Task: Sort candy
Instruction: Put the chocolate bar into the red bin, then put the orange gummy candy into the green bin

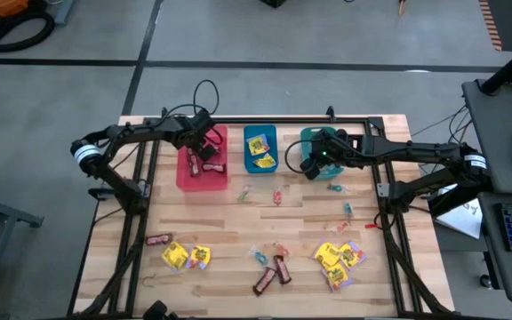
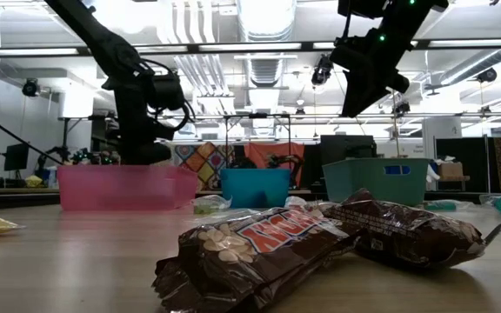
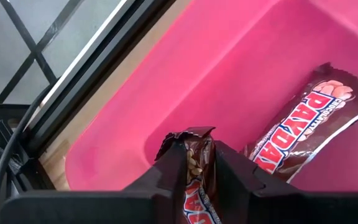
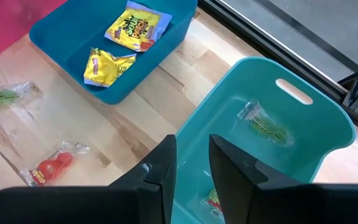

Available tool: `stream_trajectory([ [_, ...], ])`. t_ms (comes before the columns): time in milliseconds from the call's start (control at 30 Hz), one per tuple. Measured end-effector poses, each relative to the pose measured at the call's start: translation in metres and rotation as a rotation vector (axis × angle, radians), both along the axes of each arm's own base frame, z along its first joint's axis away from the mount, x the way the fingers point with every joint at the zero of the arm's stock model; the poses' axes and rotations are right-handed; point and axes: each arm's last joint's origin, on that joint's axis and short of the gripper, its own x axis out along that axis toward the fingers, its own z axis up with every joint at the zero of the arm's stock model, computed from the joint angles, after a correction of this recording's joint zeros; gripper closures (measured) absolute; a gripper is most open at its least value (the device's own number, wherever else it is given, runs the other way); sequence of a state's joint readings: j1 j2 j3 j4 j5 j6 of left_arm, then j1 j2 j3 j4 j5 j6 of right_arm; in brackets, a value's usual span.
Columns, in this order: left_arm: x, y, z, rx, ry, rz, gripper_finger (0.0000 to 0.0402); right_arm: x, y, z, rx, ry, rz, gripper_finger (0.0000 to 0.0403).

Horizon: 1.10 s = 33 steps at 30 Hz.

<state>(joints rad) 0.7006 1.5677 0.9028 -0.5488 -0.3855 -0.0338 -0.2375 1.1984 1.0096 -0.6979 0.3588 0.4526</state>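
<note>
Your left gripper [image 3: 199, 163] clamps a brown bar [image 3: 197, 177] over the pink bin [image 3: 241, 74], its lower end cut off. Your right gripper [image 4: 191, 165] jaws stand narrowly parted, empty, over the teal bin [image 4: 328, 124], hiding part of its floor.

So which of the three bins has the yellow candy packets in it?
The blue bin, the middle one: two yellow packets lie inside. The red bin holds brown bars; the teal bin holds clear-wrapped pieces.
</note>
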Motion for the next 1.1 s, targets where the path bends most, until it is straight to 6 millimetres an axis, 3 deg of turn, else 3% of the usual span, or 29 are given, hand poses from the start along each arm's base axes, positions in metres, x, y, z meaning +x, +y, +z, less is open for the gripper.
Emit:
stream_trajectory([
  [433,-0.001,-0.001,0.002,0.003,-0.003,0.000,0.0269,0.000,0.000,0.000,0.003,-0.004,-0.005,0.0316],
  [667,-0.005,-0.012,0.027,0.051,-0.064,-0.021,0.0261,0.006,0.010,0.010,0.072,-0.075,0.018,0.0316],
  [833,-0.003,-0.041,0.061,0.111,-0.206,-0.116,0.0268,0.011,0.024,0.015,0.120,-0.135,0.007,0.0316],
  [1100,0.000,-0.115,0.098,0.148,-0.492,-0.421,0.0272,0.031,0.059,0.004,0.217,-0.201,0.037,0.0317],
])
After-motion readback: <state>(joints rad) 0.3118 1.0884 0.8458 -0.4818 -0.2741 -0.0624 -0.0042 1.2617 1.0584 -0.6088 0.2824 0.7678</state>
